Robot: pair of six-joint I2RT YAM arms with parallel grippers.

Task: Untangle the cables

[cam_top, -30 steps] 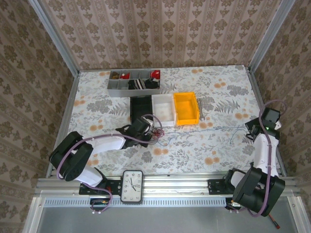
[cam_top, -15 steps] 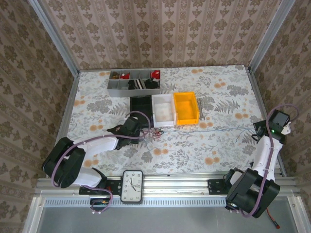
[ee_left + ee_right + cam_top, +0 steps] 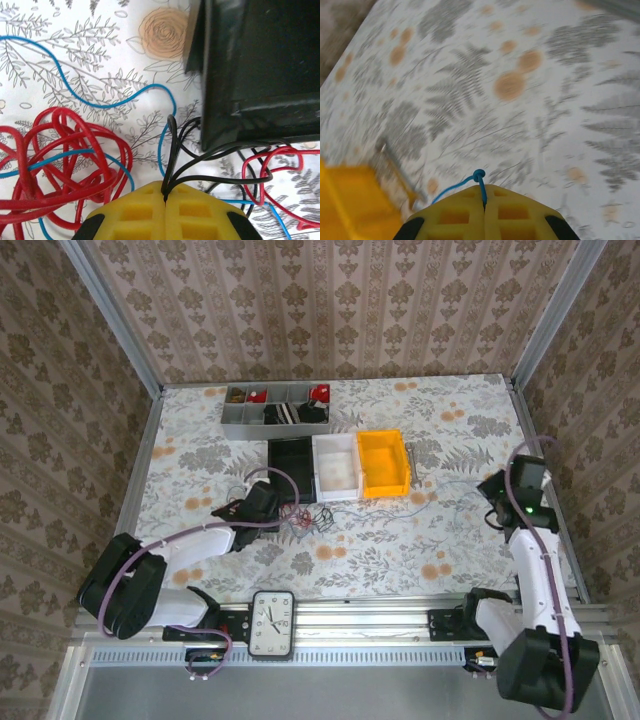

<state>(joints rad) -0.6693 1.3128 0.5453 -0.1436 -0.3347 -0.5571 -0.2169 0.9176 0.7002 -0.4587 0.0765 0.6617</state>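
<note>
The cables form a small red, black and blue clump [image 3: 310, 521] on the floral table, in front of the black bin [image 3: 290, 464]. My left gripper [image 3: 284, 514] sits at the clump's left side. In the left wrist view it [image 3: 165, 194] is shut on several black cable strands [image 3: 220, 150]. Red loops [image 3: 60, 150] lie to its left, a blue cable [image 3: 100, 103] winds behind them, and another red loop [image 3: 280, 161] lies on the right. My right gripper [image 3: 497, 498] is near the table's right side and is [image 3: 484, 199] shut on the blue cable's knotted end [image 3: 479, 176]. That thin cable [image 3: 430, 506] runs back towards the clump.
A white bin [image 3: 335, 466] and a yellow bin [image 3: 385, 462] stand beside the black one, whose corner [image 3: 260, 75] is just ahead of the left gripper. A grey divided tray [image 3: 275, 410] of parts is at the back. A clock [image 3: 272, 623] sits on the near rail.
My left gripper has drawn back to the left with the black strands, and the clump has shifted slightly with it. My right arm swung out to the right, then came back inward, still holding the blue cable.
</note>
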